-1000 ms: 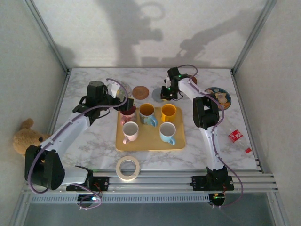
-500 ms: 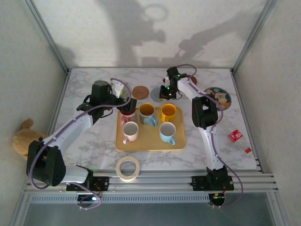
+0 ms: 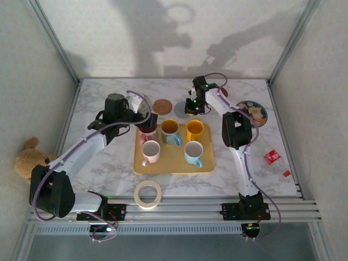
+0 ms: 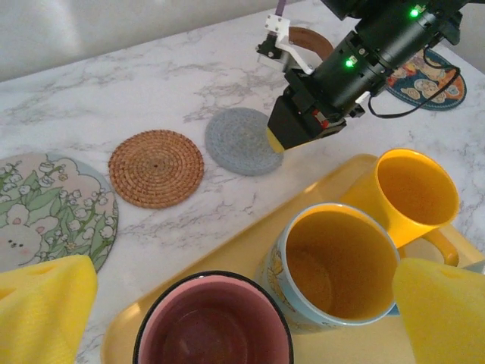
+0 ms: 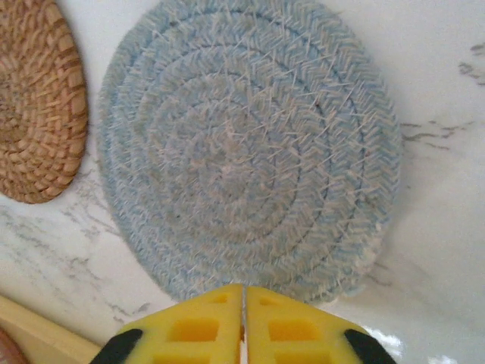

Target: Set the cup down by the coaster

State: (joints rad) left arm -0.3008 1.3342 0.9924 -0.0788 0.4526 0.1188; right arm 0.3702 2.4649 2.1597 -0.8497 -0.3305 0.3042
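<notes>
Shifted slightly right since a second ago, the left hand hangs with fingers spread wide above the dark pink cup. The cup stands in the far-left corner of the yellow tray. Farther out, the right hand, pads pressed together, sits at the near edge of the grey-blue coaster, beside a brown woven coaster on the table.

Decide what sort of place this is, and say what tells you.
Probably a robotics test cell: an aluminium frame with white panels encloses a marble-look table, a left arm and right arm are bolted at its near edge, and mugs sit on a yellow tray.
</notes>
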